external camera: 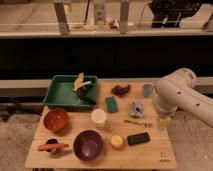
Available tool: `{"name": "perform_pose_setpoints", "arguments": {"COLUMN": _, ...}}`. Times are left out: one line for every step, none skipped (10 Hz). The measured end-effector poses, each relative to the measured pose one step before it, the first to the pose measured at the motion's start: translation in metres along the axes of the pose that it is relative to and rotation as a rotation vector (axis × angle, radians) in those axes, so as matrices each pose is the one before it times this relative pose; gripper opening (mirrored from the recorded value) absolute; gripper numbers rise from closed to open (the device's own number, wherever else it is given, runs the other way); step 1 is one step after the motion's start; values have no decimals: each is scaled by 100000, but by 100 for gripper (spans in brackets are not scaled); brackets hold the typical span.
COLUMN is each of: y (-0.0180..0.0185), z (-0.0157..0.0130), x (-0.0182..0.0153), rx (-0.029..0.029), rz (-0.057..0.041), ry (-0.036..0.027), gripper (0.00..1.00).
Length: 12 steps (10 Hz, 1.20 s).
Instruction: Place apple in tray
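The apple [117,141], small, round and yellow-orange, sits on the wooden table near the front, between the purple bowl [88,145] and a black rectangular object [138,138]. The dark green tray [65,93] stands at the table's back left and holds a yellowish item and a dark item at its right side. My white arm [182,97] comes in from the right over the table's right edge. My gripper [163,122] hangs at its lower end, well right of the apple and far from the tray.
An orange-red bowl [55,119] and a carrot [52,146] lie at the front left. A white cup [99,118], a green sponge [111,104], a dark snack cluster [120,90], blue-grey items [136,108] and a thin utensil [138,122] fill the middle and right.
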Motion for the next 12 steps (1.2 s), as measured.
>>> {"name": "perform_pose_setpoints", "arguments": {"y": 183, "z": 73, "x": -113, "rx": -38, "rz": -1013, "ry": 397, "gripper": 80}}
{"name": "perform_pose_setpoints", "arguments": {"y": 482, "z": 10, "x": -636, "rx": -37, "rz": -3162, "ry": 710, "gripper": 80}}
{"name": "perform_pose_setpoints", "arguments": {"y": 428, "z": 8, "x": -1015, "rx": -250, "rz": -3169, "ry": 574, "gripper": 80}}
{"name": "perform_pose_setpoints", "arguments": {"y": 180, "z": -39, "x": -1338, "rx": -29, "rz": -3635, "ry": 552, "gripper": 80}}
{"name": "perform_pose_setpoints", "arguments": {"y": 308, "z": -5, "x": -865, "rx": -64, "rz": -2805, "ry": 576, "gripper": 80}}
{"name": "perform_pose_setpoints", "arguments": {"y": 192, "z": 33, "x": -164, "rx": -134, "rz": -866, "ry": 459, "gripper": 80}}
{"name": "perform_pose_setpoints", "arguments": {"y": 72, "z": 63, "x": -99, "rx": -4, "rz": -1426, "ry": 396, "gripper": 80}}
{"name": "perform_pose_setpoints", "arguments": {"y": 146, "z": -37, "x": -242, "rx": -19, "rz": -2224, "ry": 359, "gripper": 80}}
{"name": "perform_pose_setpoints", "arguments": {"y": 105, "z": -33, "x": -541, "rx": -146, "rz": -2440, "ry": 523, "gripper": 80}}
{"name": "perform_pose_setpoints", "arguments": {"y": -172, "z": -85, "x": -923, "rx": 71, "rz": -3067, "ry": 398, "gripper": 80}}
{"name": "perform_pose_setpoints", "arguments": {"y": 0, "z": -56, "x": -706, "rx": -7, "rz": -2668, "ry": 560, "gripper": 80}}
{"name": "perform_pose_setpoints", "arguments": {"y": 81, "z": -38, "x": -483, "rx": -104, "rz": -1890, "ry": 473, "gripper": 80}}
